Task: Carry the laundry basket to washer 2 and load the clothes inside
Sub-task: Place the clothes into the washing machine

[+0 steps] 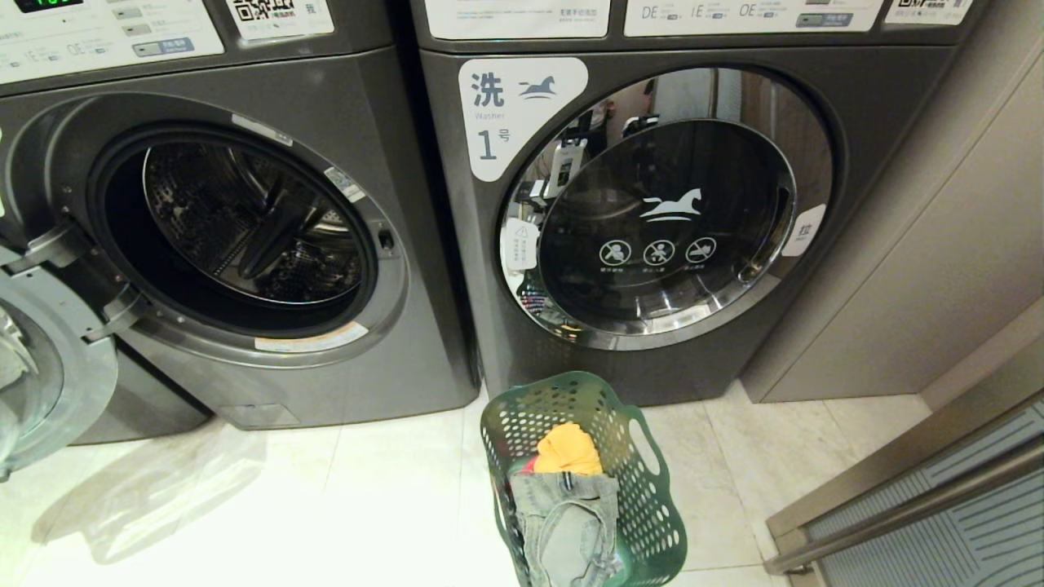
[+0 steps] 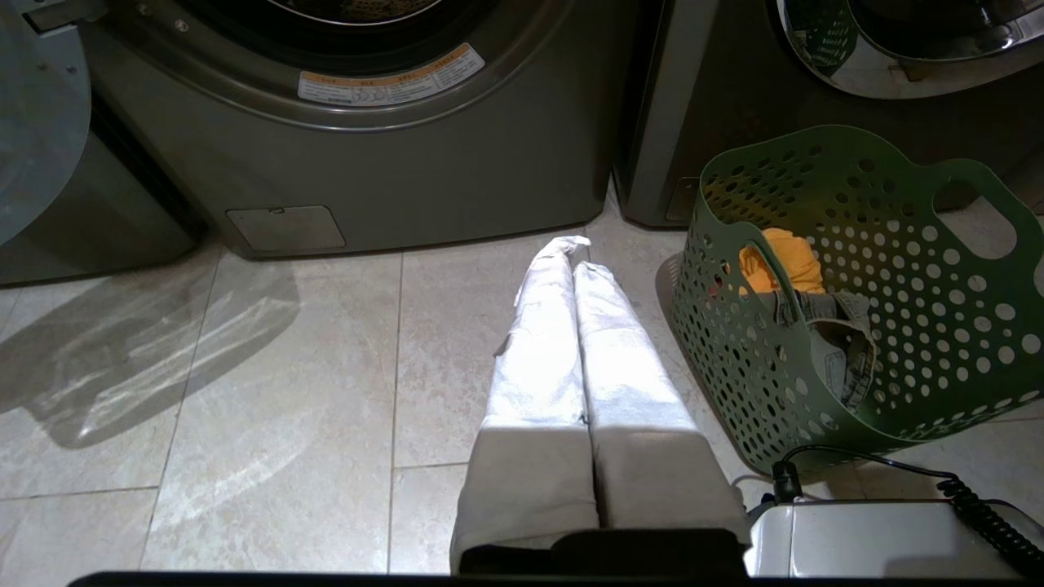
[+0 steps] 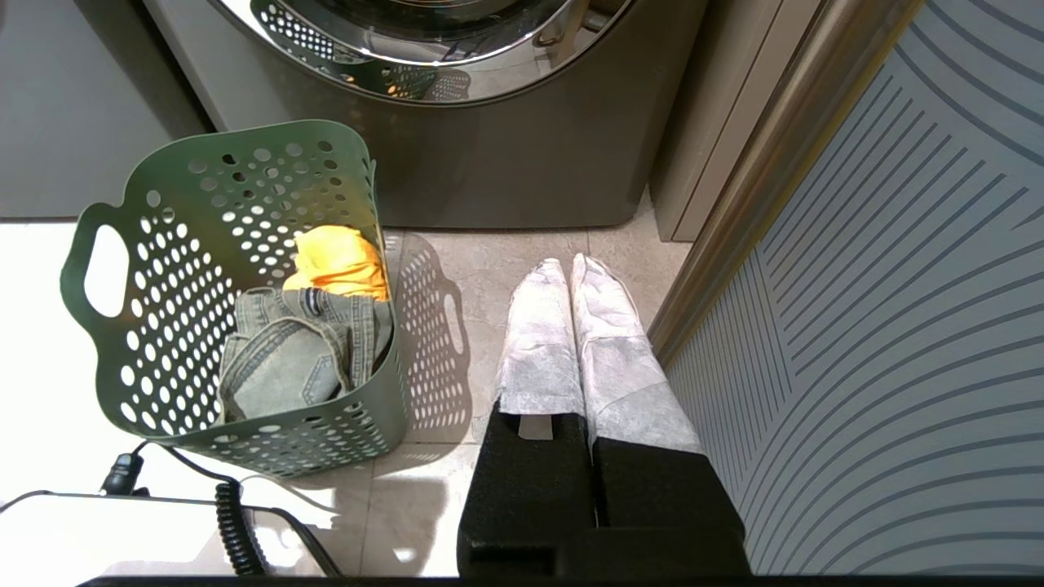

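Green laundry basket [image 1: 583, 481] everywhere — closed left hand [image 2: 575, 249], right hand [image 3: 568, 265] only wrist-seen.

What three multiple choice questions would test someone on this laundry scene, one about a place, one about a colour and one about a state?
1. Where does the basket stand?
A. On the floor in front of the shut washer
B. Inside the open washer
C. On top of a washer

2. What colour is the cloth lying above the jeans in the basket?
A. Blue
B. Yellow-orange
C. White

3. How is the door of the left-hand washer?
A. Shut
C. Taken off
B. Swung open

Answers:
1 A, the basket sits on the tiles just before the machine whose label reads 1.
2 B, a yellow-orange bundle shows above the grey denim in all three views.
3 B, the drum is exposed and the door hangs out to the side.
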Robot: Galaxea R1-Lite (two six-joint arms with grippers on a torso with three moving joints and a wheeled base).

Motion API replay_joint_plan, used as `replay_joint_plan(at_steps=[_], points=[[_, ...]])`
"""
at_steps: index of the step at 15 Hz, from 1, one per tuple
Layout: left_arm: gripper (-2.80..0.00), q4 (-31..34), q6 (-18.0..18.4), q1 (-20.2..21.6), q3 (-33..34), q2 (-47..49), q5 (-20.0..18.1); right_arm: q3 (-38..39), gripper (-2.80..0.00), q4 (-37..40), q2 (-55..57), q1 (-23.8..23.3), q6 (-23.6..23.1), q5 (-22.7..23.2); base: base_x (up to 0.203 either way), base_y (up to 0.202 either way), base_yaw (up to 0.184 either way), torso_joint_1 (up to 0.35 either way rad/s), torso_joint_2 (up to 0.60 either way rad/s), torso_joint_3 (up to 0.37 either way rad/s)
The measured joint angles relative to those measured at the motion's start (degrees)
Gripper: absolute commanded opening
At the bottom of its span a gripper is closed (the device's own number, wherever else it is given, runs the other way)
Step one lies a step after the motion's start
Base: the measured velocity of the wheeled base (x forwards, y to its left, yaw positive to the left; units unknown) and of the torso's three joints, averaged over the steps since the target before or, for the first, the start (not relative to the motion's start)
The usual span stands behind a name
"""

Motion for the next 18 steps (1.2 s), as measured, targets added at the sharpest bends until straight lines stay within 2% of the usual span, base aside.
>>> replay_joint_plan(at_steps=[6, 11, 18], points=[[-2.80, -0.02, -0.01, 0.00, 0.00, 0.00, 0.00, 0.00, -2.80, -0.01, 0.00, 0.00, -0.23, 0.17, 0.000, 0.000, 0.000, 0.000, 0.00, 0.000], [-2.80, -0.01, 0.00, 0.00, 0.00, 0.00, 0.00, 0.00, -2.80, -0.06, 0.00, 0.00, 2.00, -0.18, 0.000, 0.000, 0.000, 0.000, 0.00, 0.000], [-2.80, 0.00, -0.01, 0.00, 0.00, 0.00, 0.00, 0.00, -2.80, -0.09, 0.00, 0.00, 2.23, -0.20, 0.000, 0.000, 0.000, 0.000, 0.00, 0.000]])
